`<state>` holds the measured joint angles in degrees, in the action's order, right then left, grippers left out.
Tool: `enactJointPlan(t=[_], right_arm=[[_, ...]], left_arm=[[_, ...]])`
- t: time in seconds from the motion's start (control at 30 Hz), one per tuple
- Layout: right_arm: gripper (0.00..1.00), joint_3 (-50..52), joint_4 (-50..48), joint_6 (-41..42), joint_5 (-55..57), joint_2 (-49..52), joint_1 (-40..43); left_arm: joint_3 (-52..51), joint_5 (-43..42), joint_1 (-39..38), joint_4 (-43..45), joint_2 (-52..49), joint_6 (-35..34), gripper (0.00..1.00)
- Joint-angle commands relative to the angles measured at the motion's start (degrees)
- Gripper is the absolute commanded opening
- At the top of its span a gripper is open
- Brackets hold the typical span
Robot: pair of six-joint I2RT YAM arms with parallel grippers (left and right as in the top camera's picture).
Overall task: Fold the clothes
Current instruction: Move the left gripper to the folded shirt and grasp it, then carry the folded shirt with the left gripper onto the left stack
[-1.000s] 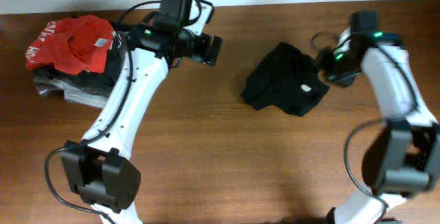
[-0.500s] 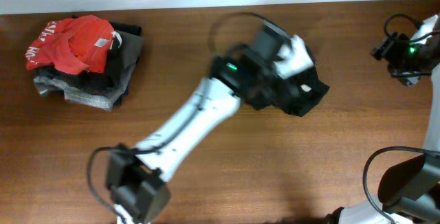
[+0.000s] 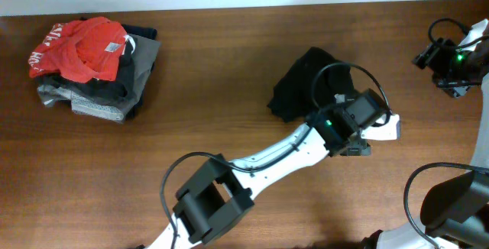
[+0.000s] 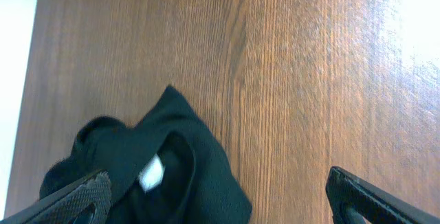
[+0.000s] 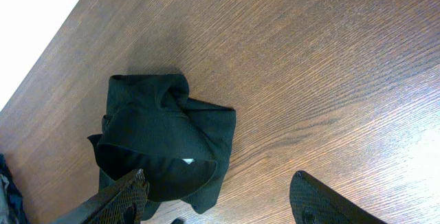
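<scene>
Left gripper (image 4: 216, 183): jaws wide apart, empty, hanging just above the right-hand edge of the black shirt (image 3: 299, 85). In its wrist view the cloth sits below the fingers, bunched toward one finger, with bare table (image 4: 309, 80) under the other. Right gripper (image 5: 218, 183): jaws also apart, nothing held, parked at the table's far right, well apart from the shirt. Progress looks like zero: the shirt is a crumpled heap at mid-table with its white tag (image 4: 151, 174) showing, so it needs spreading flat and every fold is still to do.
</scene>
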<state>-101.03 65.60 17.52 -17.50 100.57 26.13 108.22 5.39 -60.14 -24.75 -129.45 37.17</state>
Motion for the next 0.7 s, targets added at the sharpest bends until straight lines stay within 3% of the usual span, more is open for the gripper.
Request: enactJointPlan(t=[0.0,0.2,0.37,0.63,0.67], right_arm=[[0.71,0.0,0.1,-0.8,-0.3,0.1,0.2],[0.71,0.0,0.2,-0.8,-0.3,0.1,0.2],[0.71,0.0,0.8,-0.8,-0.3,0.1,0.2],[0.71,0.0,1.7,-0.8,-0.3,0.1,0.2],[0.71,0.0,1.7,-0.8,-0.3,0.1,0.2]], left_arm=[[0.2,2.9,0.3,2.5,-3.4,2.3,0.99],[0.2,4.5,0.7,7.3,-6.2,4.3,0.98],[0.2,4.7,1.5,10.2,-8.3,6.4,0.91],[0.2,5.6,4.3,10.4,-11.7,6.3,0.89],[0.2,5.6,4.5,10.4,-11.7,6.2,0.85]])
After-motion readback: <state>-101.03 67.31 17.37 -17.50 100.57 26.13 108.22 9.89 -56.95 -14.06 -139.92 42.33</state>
